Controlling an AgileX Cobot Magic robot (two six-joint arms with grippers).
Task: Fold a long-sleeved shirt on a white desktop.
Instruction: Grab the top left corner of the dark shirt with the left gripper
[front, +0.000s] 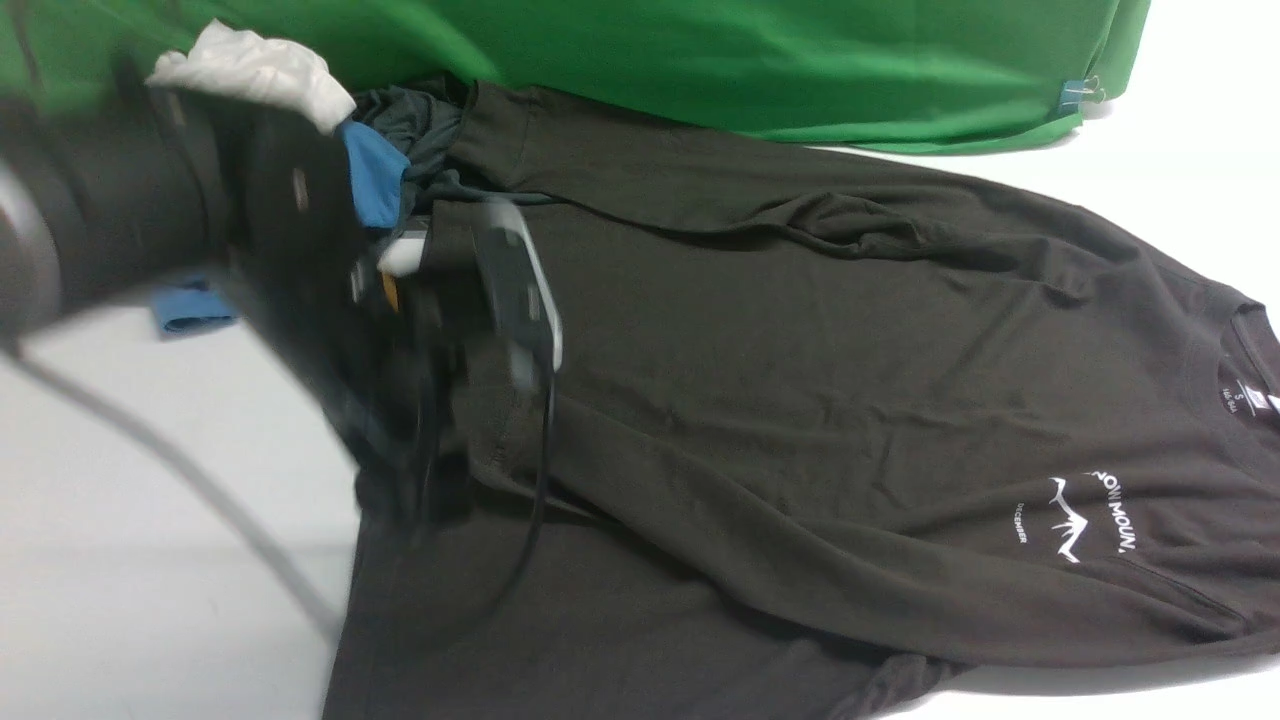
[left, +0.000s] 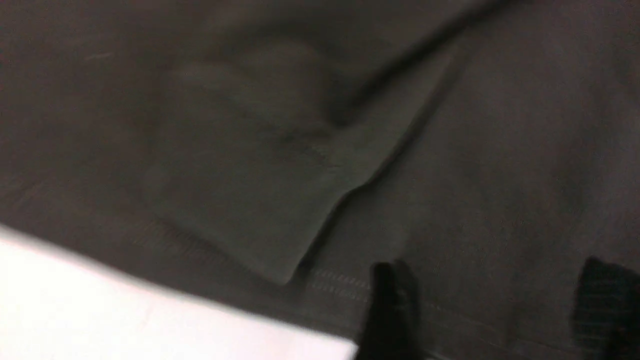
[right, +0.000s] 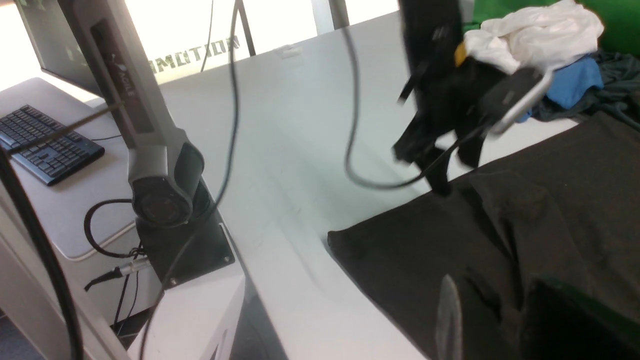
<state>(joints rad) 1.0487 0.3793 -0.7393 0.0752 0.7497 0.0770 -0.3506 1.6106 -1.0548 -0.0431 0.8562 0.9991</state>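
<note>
The long-sleeved shirt lies spread over the white desktop, with its white mountain logo and neck label to the right. One sleeve lies folded across the body. My left gripper, blurred, hangs over the shirt's left hem. In the left wrist view it is open just above the fabric, near a sleeve cuff. My right gripper is out of the front view. It stands partly open high above the desktop, with nothing between its fingers.
A white garment, a blue garment and a dark bundle are piled at the back left by the green backdrop. A robot arm and a keyboard stand beyond the desktop's side edge.
</note>
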